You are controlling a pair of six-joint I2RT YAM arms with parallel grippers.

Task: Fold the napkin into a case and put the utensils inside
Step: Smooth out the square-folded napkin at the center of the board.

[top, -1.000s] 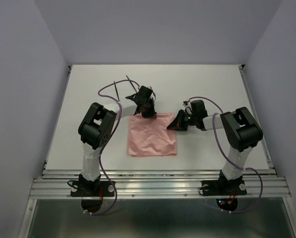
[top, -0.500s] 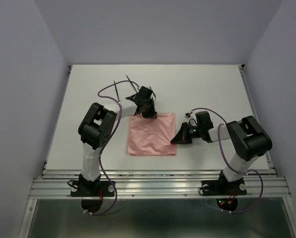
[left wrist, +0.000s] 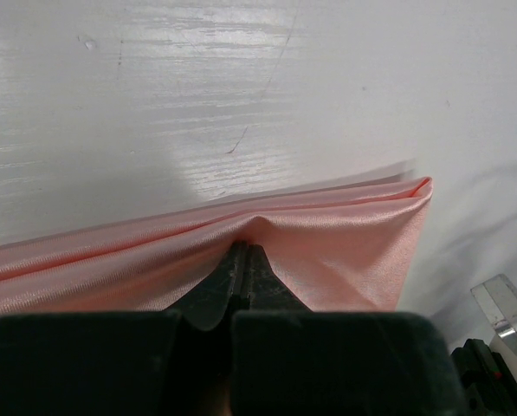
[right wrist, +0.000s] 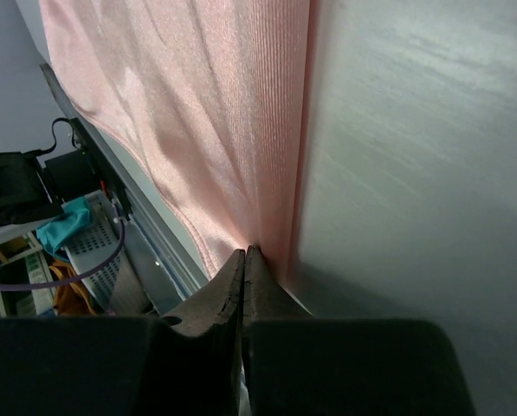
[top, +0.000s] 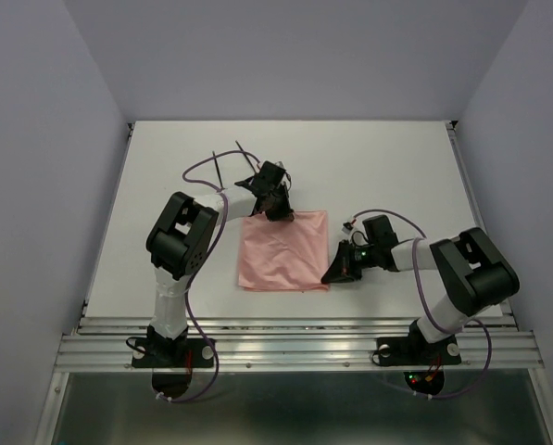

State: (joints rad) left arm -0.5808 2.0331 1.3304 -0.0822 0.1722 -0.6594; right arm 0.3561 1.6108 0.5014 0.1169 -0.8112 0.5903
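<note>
right gripper nearer, closed against napkin edge

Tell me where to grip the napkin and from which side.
Take the napkin by its right edge near the front corner, low from the right. It lies flat, so only a thin edge can be pinched; the left pincer holds the far edge, and the right pincer sits shut at that corner.

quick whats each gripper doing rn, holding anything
Left gripper: jaws shut, pinching the napkin edge.
Right gripper: jaws shut at the napkin's edge; grip cannot be told.
</note>
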